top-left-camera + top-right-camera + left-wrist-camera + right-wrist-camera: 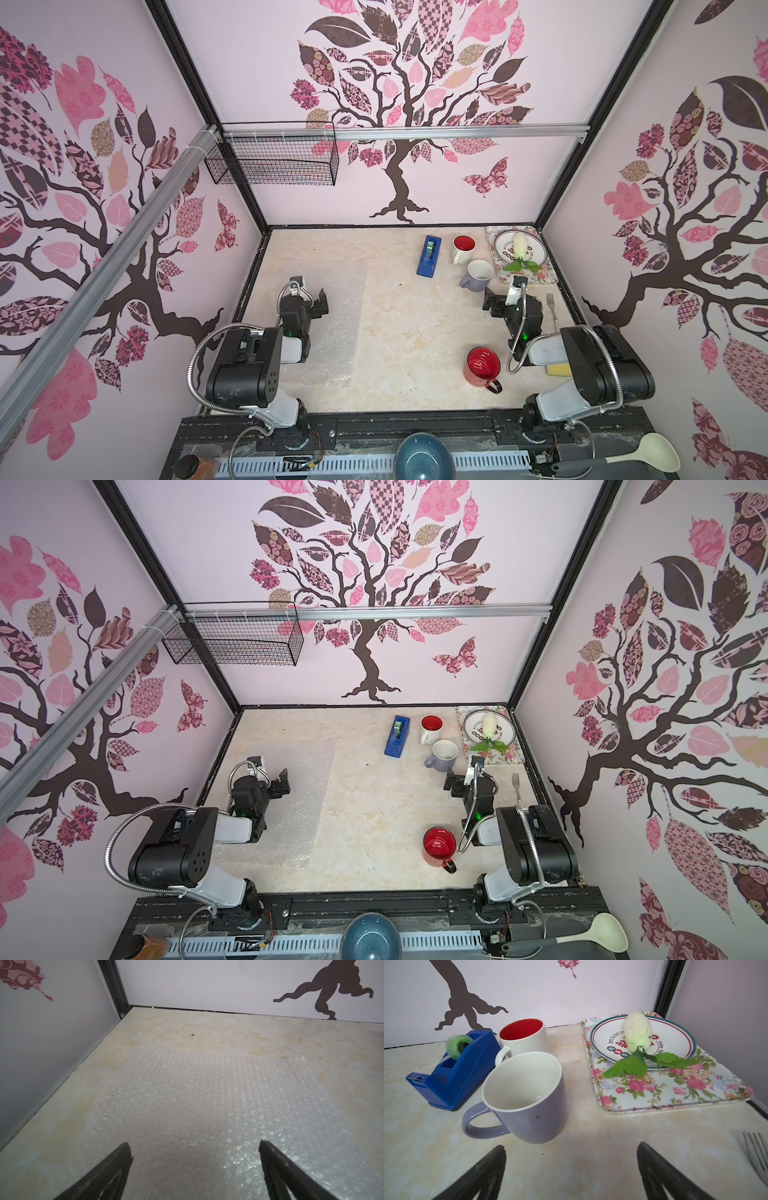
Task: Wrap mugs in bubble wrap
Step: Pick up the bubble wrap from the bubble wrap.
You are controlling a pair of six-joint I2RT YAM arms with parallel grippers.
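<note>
Listing stock: bubble wrap (207,1095) flat on the table (415,332), left side, under my left gripper (193,1149), jaws spread, empty; right gripper (571,1147) likewise spread and empty, facing lavender mug (529,1103); white mug (525,1041) just behind; red mug (482,368) apart, near the front edge. Risk, I judge: lifting lavender mug carelessly knocks white mug; flat glossy sheet resists pinching.

Clear bubble wrap (343,340) flat, well apart from upright red mug (482,368), lavender mug (478,277) and white mug (462,249).

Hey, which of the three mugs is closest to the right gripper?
The lavender mug with the white inside, just ahead of the right gripper; the white mug stands behind it, the red mug farther off.
</note>
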